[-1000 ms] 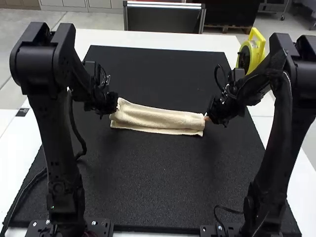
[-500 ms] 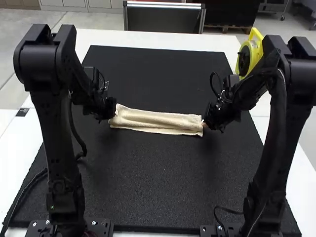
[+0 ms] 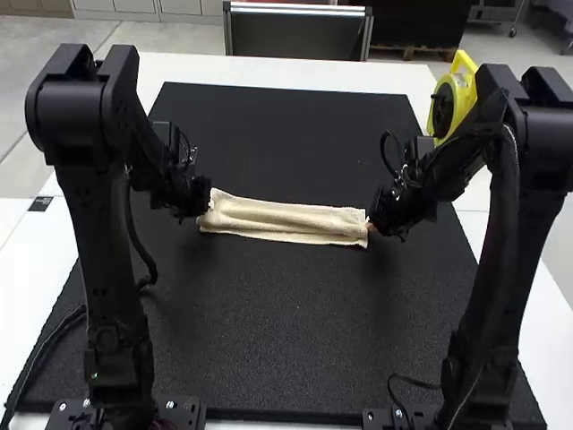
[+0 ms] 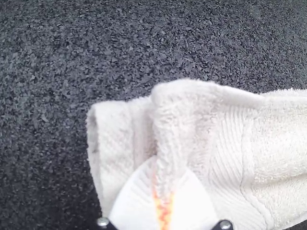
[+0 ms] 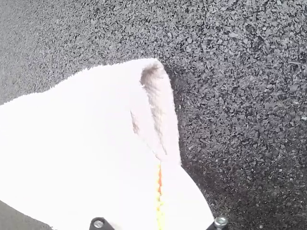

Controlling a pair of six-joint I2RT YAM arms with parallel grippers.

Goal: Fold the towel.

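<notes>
In the high view the cream towel [image 3: 286, 220] lies as a long narrow folded strip across the middle of the dark mat. My left gripper [image 3: 208, 199] is at its left end and my right gripper [image 3: 372, 226] at its right end. The left wrist view has the left gripper [image 4: 164, 203] shut on a pinched ridge near the end of the towel [image 4: 278, 143]. Seen from the right wrist, the right gripper [image 5: 159, 191] is closed at the towel's [image 5: 81, 143] other end, its pads together against the layered edge.
A black mat [image 3: 286, 331] covers most of the white table [image 3: 304, 72]. The yellow round object [image 3: 455, 97] stands at the right edge, behind the right arm. Cables run beside the left arm.
Both grippers have moved slightly down, and the towel's upper fold has flattened a little between them. Over the last half second everything has stayed still.
</notes>
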